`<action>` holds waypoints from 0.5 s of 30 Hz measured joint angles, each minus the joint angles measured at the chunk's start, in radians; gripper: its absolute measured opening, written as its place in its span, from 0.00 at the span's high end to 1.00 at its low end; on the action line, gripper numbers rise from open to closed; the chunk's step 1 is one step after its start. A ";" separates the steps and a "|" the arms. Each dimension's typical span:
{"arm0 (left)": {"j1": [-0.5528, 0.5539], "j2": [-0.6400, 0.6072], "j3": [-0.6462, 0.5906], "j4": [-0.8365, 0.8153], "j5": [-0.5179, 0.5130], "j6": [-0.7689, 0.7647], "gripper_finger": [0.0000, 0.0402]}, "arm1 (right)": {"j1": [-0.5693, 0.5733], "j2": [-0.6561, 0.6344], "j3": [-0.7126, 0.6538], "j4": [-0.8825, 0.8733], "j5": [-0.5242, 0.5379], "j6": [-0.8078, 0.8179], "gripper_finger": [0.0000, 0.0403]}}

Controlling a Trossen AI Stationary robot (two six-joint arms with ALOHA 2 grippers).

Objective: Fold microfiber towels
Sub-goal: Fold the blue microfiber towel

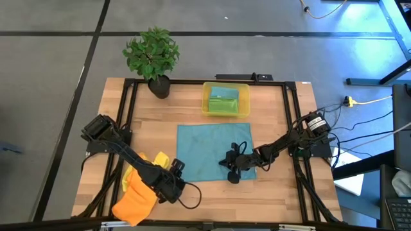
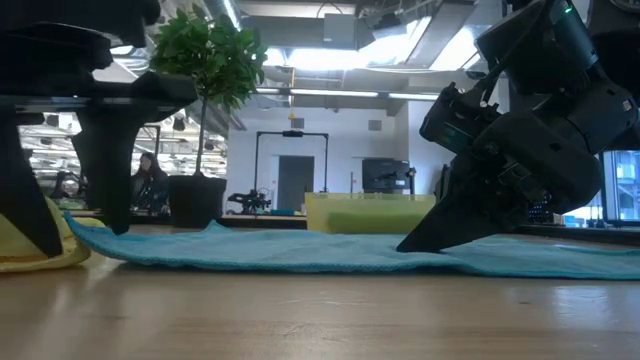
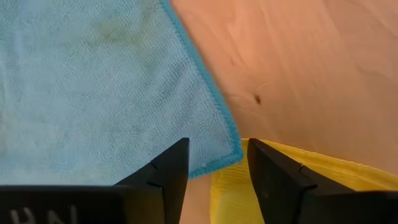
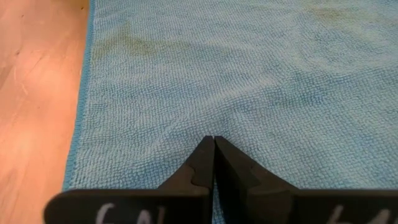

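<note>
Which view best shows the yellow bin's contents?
The high view: it looks down into the bin, showing a green towel inside. The low view shows only the bin's side behind the teal towel. Neither wrist view shows it.

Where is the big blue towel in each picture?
High view: blue towel spread flat mid-table.
Low view: thin blue strip lying across the table.
Left wrist view: its corner by the left claw.
Right wrist view: fills the picture.
Shared landmark: its stitched blue edge.
</note>
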 joint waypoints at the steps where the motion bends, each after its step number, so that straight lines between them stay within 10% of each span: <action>1: 0.000 0.000 0.000 0.000 0.002 0.000 0.63 | 0.000 0.000 0.000 0.000 0.000 0.000 0.96; 15: 0.002 0.000 0.000 0.000 0.006 -0.030 0.82 | 0.000 0.000 0.000 0.000 0.000 0.000 0.96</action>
